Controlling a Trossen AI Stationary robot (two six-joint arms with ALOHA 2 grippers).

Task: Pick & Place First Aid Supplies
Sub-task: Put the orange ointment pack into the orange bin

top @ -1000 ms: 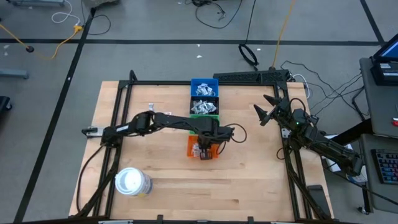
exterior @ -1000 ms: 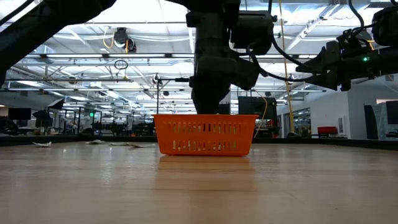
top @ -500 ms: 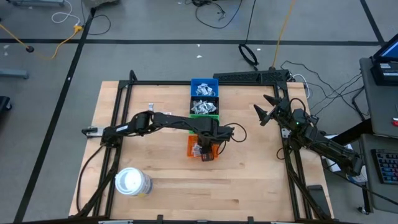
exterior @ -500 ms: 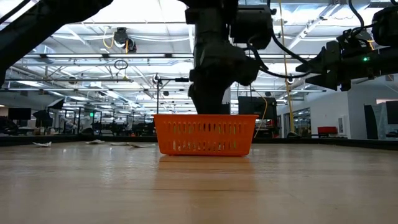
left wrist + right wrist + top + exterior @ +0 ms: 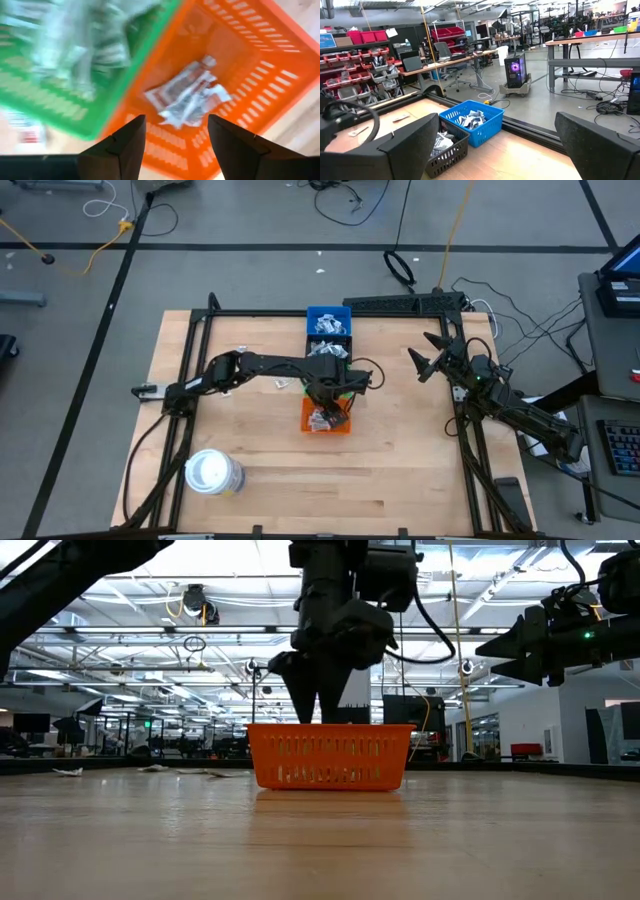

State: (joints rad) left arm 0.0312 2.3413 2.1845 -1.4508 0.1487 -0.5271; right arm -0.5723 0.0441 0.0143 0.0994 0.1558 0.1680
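Left gripper (image 5: pixel 322 392) hung released over the orange bin (image 5: pixel 260 75) mid-table, nothing between its fingers. Packets (image 5: pixel 187 95) lay in that bin, directly under the jaws. Risk: swinging low toward the green bin (image 5: pixel 60 107), clipping its rim. Right gripper (image 5: pixel 428 355) waited spread wide near the table's right edge.

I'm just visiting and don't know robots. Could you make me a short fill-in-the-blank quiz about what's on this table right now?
1. The left gripper hangs with open fingers above the ____ bin.
2. White packets lie on that bin's ____.
3. The four bins stand in a row: blue bin, then black bin, then ____ bin, then orange.
4. The right gripper waits, open, near the table's ____ edge, seen from above.

Missing words: orange; floor; green; right
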